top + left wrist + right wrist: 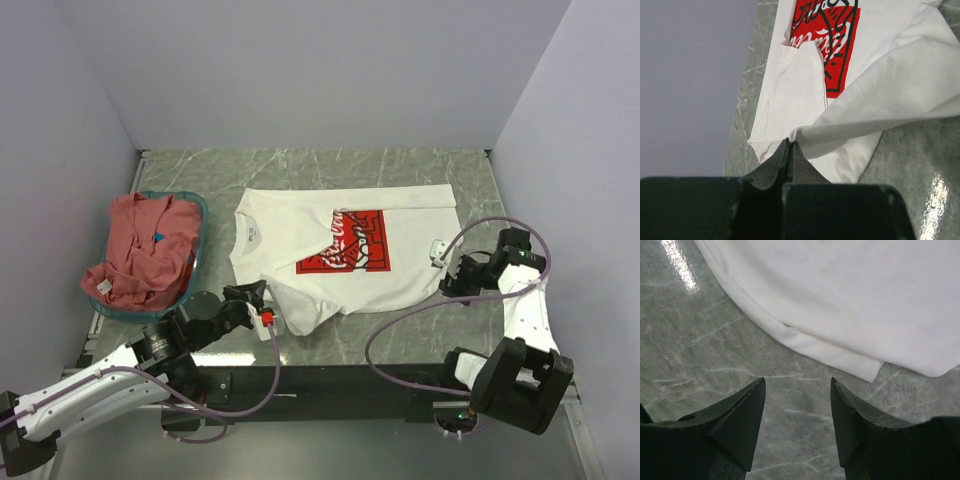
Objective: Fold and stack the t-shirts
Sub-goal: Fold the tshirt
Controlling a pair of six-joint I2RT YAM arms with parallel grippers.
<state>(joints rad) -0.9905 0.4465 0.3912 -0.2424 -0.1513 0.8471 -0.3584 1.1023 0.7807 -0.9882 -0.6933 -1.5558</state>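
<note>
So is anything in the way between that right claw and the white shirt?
Nothing visible. The right gripper is open just short of the white t-shirt, and only the marble table surface shows between its fingers and the hem.

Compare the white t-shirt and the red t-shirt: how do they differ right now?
The white t-shirt lies spread on the table, partly folded; the red t-shirt sits crumpled in the teal basket. The white t-shirt has a red square print; the red t-shirt shows no such print. The left gripper has its jaws shut on the white t-shirt's edge; nothing touches the red t-shirt. Both are soft cloth tees.
</note>
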